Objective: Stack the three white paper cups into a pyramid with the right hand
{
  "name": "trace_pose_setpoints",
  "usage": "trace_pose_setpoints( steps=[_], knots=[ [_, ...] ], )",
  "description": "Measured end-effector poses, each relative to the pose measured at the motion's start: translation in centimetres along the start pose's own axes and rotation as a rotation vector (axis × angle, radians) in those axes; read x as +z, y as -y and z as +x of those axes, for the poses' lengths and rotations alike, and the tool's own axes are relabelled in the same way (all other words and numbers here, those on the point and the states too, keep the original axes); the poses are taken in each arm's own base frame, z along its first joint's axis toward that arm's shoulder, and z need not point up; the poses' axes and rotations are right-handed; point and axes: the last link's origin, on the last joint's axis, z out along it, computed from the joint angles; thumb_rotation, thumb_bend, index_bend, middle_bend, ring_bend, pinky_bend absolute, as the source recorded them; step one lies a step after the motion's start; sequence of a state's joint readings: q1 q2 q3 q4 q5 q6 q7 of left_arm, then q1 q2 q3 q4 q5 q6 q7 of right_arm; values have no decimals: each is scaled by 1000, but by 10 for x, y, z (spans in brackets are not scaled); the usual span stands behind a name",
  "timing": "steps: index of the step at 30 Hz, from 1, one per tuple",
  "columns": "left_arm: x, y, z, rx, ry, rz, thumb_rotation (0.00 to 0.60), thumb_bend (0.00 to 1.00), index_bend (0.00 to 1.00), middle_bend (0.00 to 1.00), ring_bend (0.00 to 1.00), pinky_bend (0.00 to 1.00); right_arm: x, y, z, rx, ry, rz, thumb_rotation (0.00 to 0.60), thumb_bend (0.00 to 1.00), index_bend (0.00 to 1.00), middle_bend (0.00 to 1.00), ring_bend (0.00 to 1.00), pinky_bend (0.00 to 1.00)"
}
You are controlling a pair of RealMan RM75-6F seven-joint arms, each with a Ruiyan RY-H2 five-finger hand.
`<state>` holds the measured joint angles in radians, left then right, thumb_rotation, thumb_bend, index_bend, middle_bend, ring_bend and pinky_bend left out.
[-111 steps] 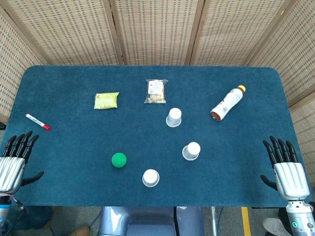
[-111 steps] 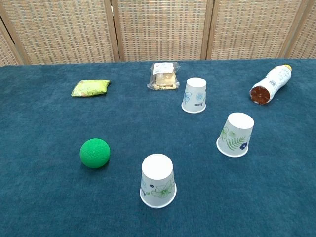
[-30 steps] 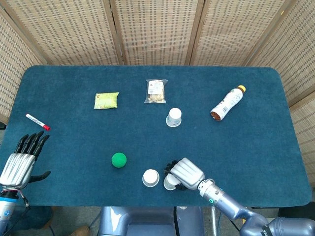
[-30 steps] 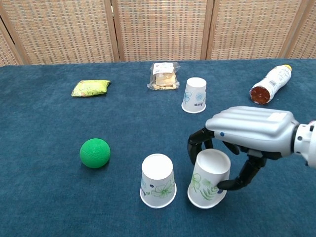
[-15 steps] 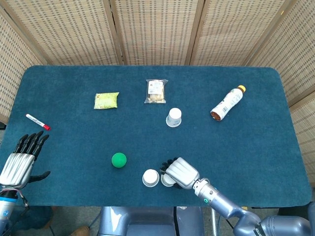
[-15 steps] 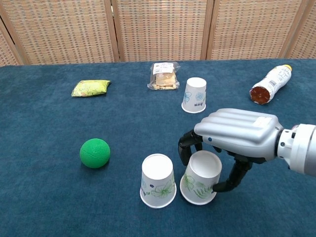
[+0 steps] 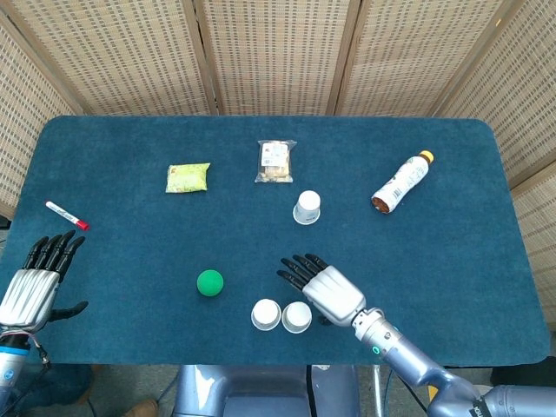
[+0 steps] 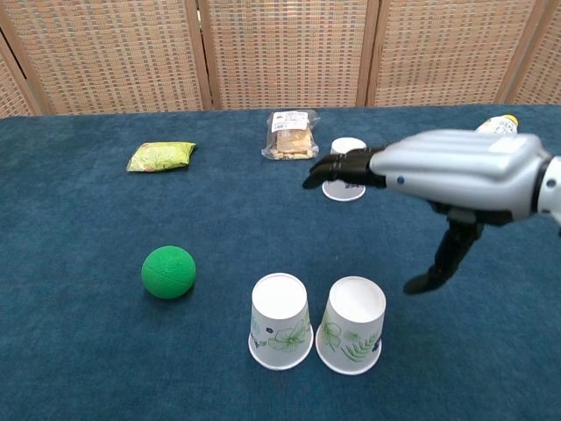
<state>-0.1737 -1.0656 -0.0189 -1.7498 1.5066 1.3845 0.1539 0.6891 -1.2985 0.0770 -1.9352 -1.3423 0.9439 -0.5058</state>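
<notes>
i can read no words or numbers anywhere. the two near white paper cups [image 8: 280, 322] carry only printed leaf and flower patterns, the clear plastic snack packet [image 8: 291, 134] has a label too small for me to make out, and so does the white plastic bottle [image 7: 400, 182].

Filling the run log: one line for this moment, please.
stage: base pair set | right hand: open, above table | two cups: side by side, inverted | third cup: apart, untouched | left hand: open
</notes>
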Motion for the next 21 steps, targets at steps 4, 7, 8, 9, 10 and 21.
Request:
trace_pose_setpoints(
  steps=[4, 7, 8, 9, 10, 21],
  knots=[
    [3, 3, 2, -10, -7, 8, 600, 0, 0, 0, 0, 0, 14, -21, 32, -16, -75, -67, 600, 0, 132, 98, 39, 142],
    [5, 5, 1, -9, -1, 14, 600, 0, 0, 0, 0, 0, 30, -41, 48, -25, -106, -135, 600, 0, 145, 106, 39, 120],
    [6, 5, 1, -9, 0, 17, 600, 0, 0, 0, 0, 0, 35, -48, 50, -26, -109, -157, 600, 0, 146, 106, 39, 120],
    [7, 6, 0, -9, 2, 21, 600, 0, 0, 0, 0, 0, 41, -55, 52, -23, -111, -179, 600, 0, 146, 106, 40, 120],
    [8, 7, 0, -10, 2, 25, 600, 0, 0, 0, 0, 0, 49, -63, 55, -14, -112, -207, 600, 0, 146, 106, 40, 120],
    [18, 14, -2, -13, 10, 72, 600, 0, 0, 0, 0, 0, 131, -99, 49, 113, -71, -371, 600, 0, 157, 127, 63, 120]
  ],
)
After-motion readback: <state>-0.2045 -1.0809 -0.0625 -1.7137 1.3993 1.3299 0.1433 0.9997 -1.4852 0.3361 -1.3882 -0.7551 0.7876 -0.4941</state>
